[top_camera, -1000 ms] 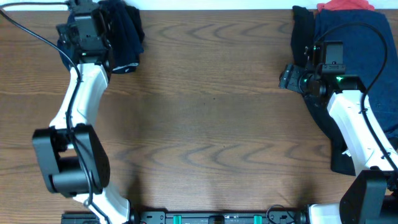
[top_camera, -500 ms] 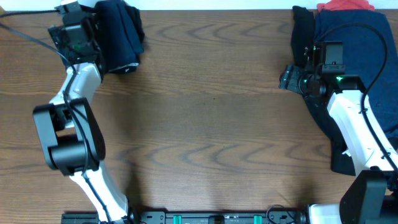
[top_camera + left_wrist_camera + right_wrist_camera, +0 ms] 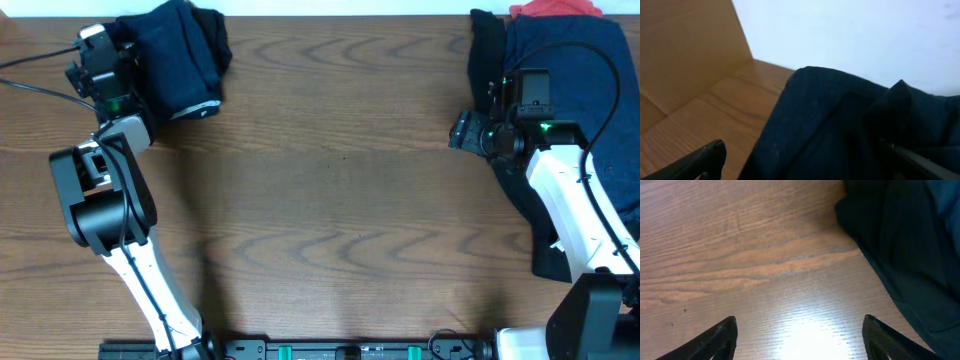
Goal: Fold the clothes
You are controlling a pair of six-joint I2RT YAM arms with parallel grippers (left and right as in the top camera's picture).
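Hovering fingers (image 3: 717, 337) apart over the brown wooden surface (image 3: 330, 180), the right gripper (image 3: 460, 130) is sitting just beside the long navy, black and red clothes heap (image 3: 575, 95); the left gripper (image 3: 122, 78), also spread, is facing a folded navy bundle (image 3: 180, 60)

two white-shelled arms (image 3: 570, 195) with black joints, thin black cables (image 3: 35, 87) (green wrist lights (image 3: 545, 127)), dark tapered fingers (image 3: 715, 340)
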